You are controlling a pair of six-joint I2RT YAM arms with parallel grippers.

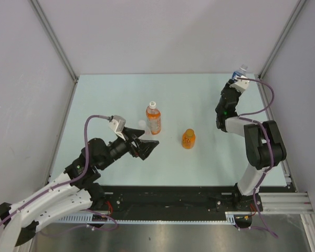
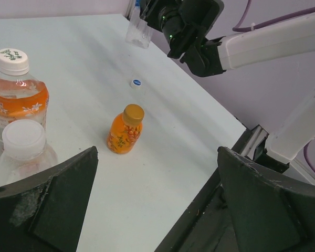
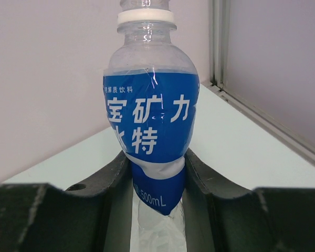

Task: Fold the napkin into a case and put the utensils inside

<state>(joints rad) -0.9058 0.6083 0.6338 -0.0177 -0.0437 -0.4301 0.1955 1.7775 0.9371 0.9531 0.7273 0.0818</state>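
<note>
No napkin or utensils show in any view. My left gripper [image 1: 149, 147] is open and empty, high over the table's middle left; in its wrist view [image 2: 157, 157] bare table lies between the fingers. My right gripper [image 1: 236, 81] is at the far right corner, shut on a clear bottle with a blue label [image 3: 149, 110], its body pinched between the fingers [image 3: 210, 178]. That bottle also shows in the top view [image 1: 241, 69] and the left wrist view [image 2: 139, 29].
A tall orange drink bottle with a white cap [image 1: 154, 118] [image 2: 16, 89] stands mid-table. A small orange bottle [image 1: 188, 139] [image 2: 126, 128] stands to its right. A clear bottle with a white cap [image 2: 23, 149] stands beside the left gripper. A small blue cap [image 2: 136, 82] lies loose.
</note>
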